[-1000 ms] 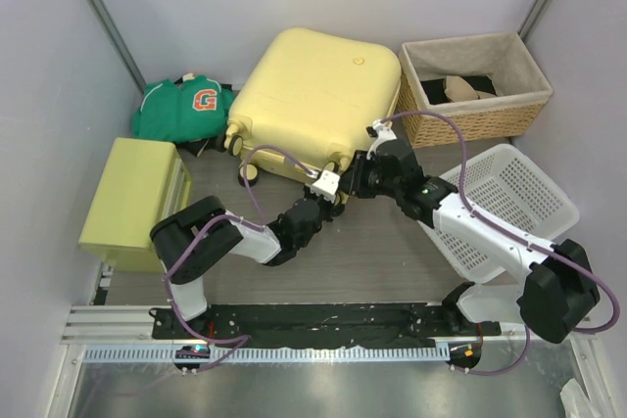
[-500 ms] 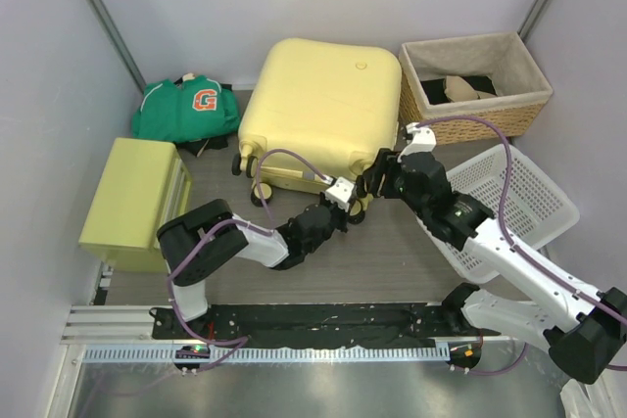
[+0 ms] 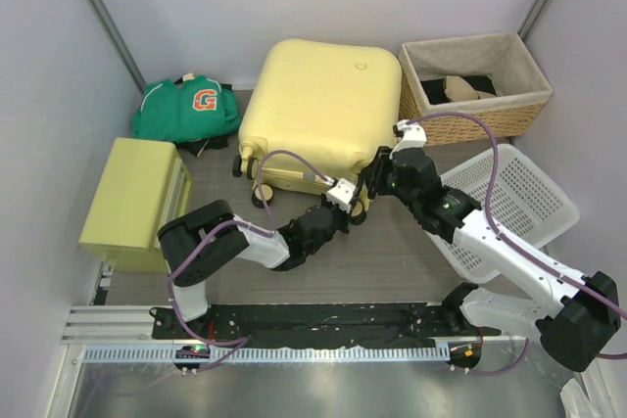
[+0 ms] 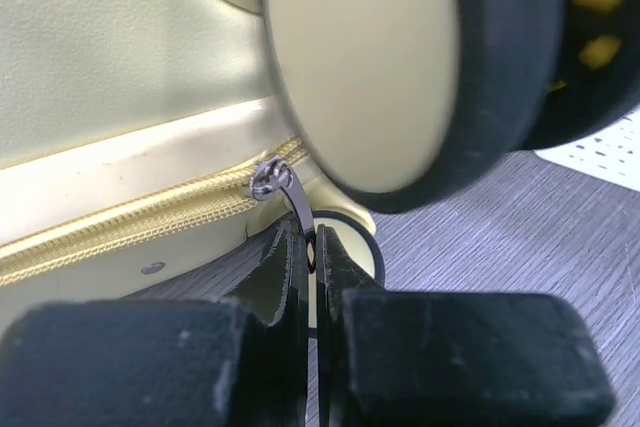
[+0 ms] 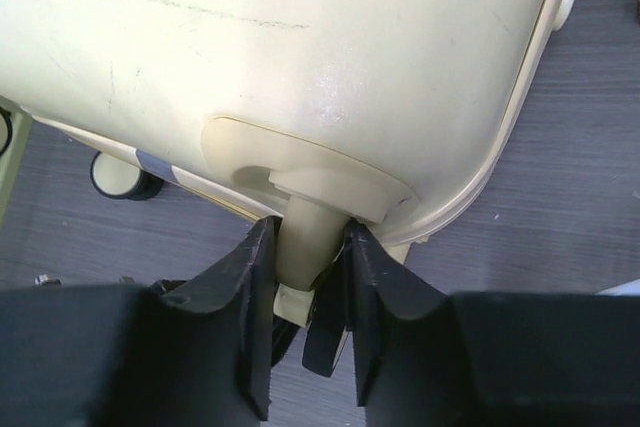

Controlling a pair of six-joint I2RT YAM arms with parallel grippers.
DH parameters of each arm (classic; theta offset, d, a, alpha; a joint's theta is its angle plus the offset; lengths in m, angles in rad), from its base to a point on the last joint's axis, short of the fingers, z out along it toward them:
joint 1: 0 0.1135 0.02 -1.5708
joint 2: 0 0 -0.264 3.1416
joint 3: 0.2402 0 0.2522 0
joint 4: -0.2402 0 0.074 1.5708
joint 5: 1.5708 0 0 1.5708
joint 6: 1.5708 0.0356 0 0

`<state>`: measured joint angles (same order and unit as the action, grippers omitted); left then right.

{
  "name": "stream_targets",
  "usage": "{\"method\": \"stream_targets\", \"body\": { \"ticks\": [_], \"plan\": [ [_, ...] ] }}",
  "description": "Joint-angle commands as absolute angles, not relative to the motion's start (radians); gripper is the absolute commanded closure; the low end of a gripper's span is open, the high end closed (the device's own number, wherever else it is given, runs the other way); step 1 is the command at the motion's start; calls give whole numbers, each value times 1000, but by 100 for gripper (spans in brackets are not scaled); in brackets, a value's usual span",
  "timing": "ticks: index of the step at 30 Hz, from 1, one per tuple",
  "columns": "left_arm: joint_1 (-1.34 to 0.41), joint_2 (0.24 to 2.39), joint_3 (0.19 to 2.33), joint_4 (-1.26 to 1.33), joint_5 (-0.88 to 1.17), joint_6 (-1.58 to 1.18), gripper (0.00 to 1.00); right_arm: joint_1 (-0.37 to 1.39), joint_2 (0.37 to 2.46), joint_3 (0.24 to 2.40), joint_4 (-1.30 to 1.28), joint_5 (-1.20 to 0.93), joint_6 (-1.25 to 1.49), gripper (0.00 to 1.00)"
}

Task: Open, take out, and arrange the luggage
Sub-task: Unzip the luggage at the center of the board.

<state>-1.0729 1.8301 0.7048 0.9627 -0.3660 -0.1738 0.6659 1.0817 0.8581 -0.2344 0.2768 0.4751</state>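
Fingers of the left arm [image 4: 298, 265] are pressed together on the thin metal zipper pull [image 4: 285, 187], its tab running down between their tips. Just left of them the yellow zipper [image 4: 130, 227] follows the seam. Right above them hangs a black-rimmed wheel [image 4: 400, 77], very close to the lens.

The right fingers [image 5: 258, 257] pinch the pale wheel stem [image 5: 305, 247] from both sides, just under its mount on the shell of the luggage [image 5: 300, 57].

From where I stand, the left fingers [image 3: 345, 205] and the right ones [image 3: 377, 175] sit near each other at the luggage's near right corner. The pale yellow case [image 3: 323, 105] lies flat and closed on the table [image 3: 392, 261], stretching away from both. Beyond the right fingers stands a wicker basket [image 3: 475, 119]. Behind them, under the right arm, a white plastic basket [image 3: 519, 198] sits tilted. Well off to the left of the left fingers lie a yellow-green box [image 3: 132, 203] and a green jersey [image 3: 186, 110].
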Motion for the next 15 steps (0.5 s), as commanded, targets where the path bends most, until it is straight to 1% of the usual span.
{"method": "stream_targets", "body": {
  "ticks": [1, 3, 8, 15],
  "plan": [
    [-1186, 1806, 721, 1041, -316, -130, 100, 676, 1173, 836, -95, 114, 512, 78],
    [-1206, 1793, 712, 1043, -345, -109, 100, 678, 1224, 847, -55, 63, 521, 83],
    [-1215, 1789, 698, 1045, -359, -101, 100, 684, 1319, 896, -6, 11, 522, 89],
    [-1215, 1775, 669, 1055, -362, -63, 100, 696, 1402, 974, -6, -100, 491, 89]
  ]
}}
